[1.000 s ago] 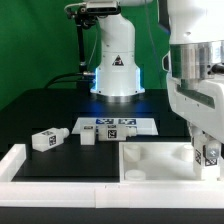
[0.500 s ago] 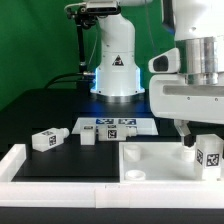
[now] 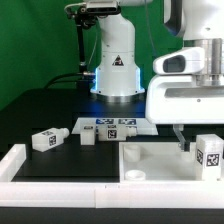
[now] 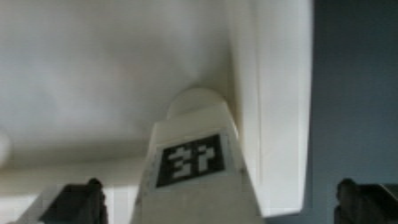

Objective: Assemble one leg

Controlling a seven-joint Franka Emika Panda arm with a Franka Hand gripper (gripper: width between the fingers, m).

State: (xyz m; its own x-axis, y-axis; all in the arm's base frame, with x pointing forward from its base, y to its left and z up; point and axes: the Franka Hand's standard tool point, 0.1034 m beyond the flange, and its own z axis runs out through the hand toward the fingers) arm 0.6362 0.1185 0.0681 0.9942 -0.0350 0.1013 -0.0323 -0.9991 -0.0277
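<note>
A leg (image 3: pixel 210 155), a stubby white block with a black-and-white tag, stands upright at the right end of the large white panel (image 3: pixel 155 158). My gripper (image 3: pixel 197 140) hangs just above and around it, jaws open. In the wrist view the leg (image 4: pixel 192 160) sits between my two dark fingertips (image 4: pixel 80 203) with clear gaps on both sides, and the gripper (image 4: pixel 222 207) is not touching it. The white panel (image 4: pixel 89 90) fills the wrist view behind the leg.
Other loose legs lie on the black table: one at the exterior view's left (image 3: pixel 47 139) and two near the middle (image 3: pixel 90 135), (image 3: pixel 113 133). The marker board (image 3: pixel 120 124) lies behind them. A white raised border (image 3: pixel 15 165) runs along the front left.
My arm has stayed at the same height over the panel. The leg has stayed in place at the panel's right end, and my fingers now stand wider apart beside it.
</note>
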